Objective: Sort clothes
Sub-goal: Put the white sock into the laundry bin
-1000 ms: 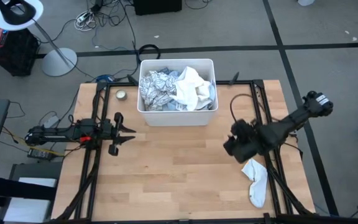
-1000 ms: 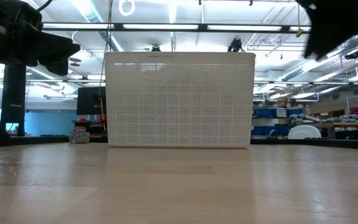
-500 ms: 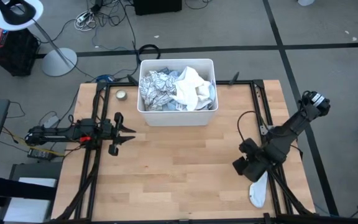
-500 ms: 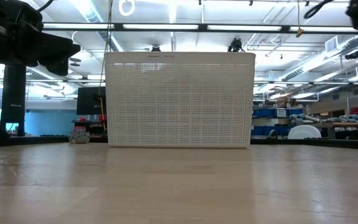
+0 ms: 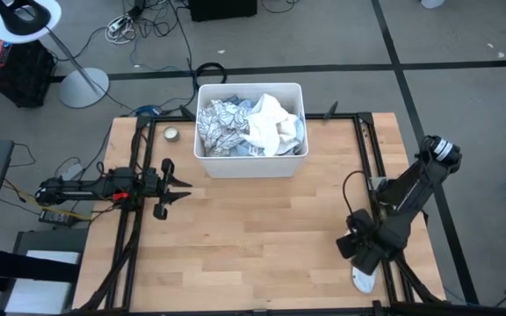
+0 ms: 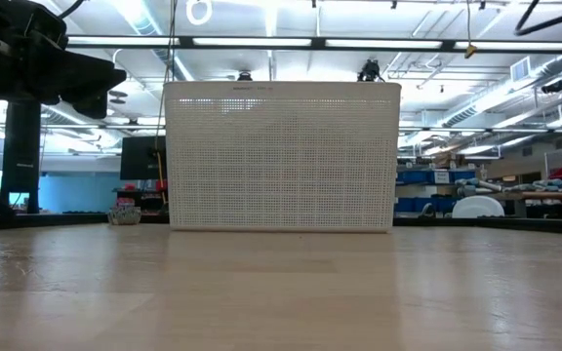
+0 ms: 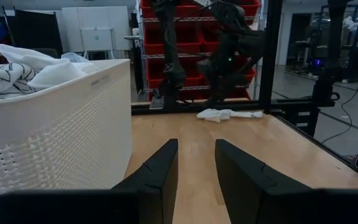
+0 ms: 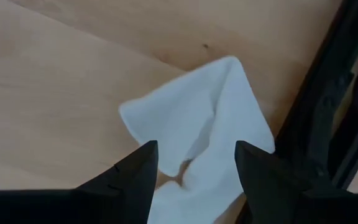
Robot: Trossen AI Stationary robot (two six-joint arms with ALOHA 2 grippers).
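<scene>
1. High view: the white tub [image 5: 251, 163] sits at the far middle of the table [image 5: 262, 237], heaped with clothes [image 5: 251, 125], a patterned top on one side and white and pale-blue pieces on the other. One white sock [image 5: 364, 279] lies alone at the table's near right corner, just beside the dark frame rail [image 5: 383, 184]. The right gripper [image 5: 359, 254] hangs directly above it and covers most of it. The left gripper [image 5: 179, 183] waits at the left edge, holding nothing.

2. Low view: the tub's perforated wall [image 6: 281, 156], a small tin beside it, the tabletop and the left gripper show; the sock and the right gripper are out of the picture.

3. Left wrist view: the left gripper's [image 7: 196, 163] jaws stand parted and empty, pointing across the table past the tub [image 7: 61, 130] toward the sock [image 7: 225, 114] far off under the right arm.

4. Right wrist view: the sock [image 8: 204, 134] lies limp and creased on the wood, one fold raised along its middle. The right gripper [image 8: 194, 163] straddles its near end with jaws spread wide, clamping nothing; I cannot tell whether the tips touch the cloth.

5. Judgement: the sock should be very light, soft and floppy, unbreakable, and likely to drape and dangle. The raised fold is probably the best place to pinch, since flat cloth may slip out.
</scene>
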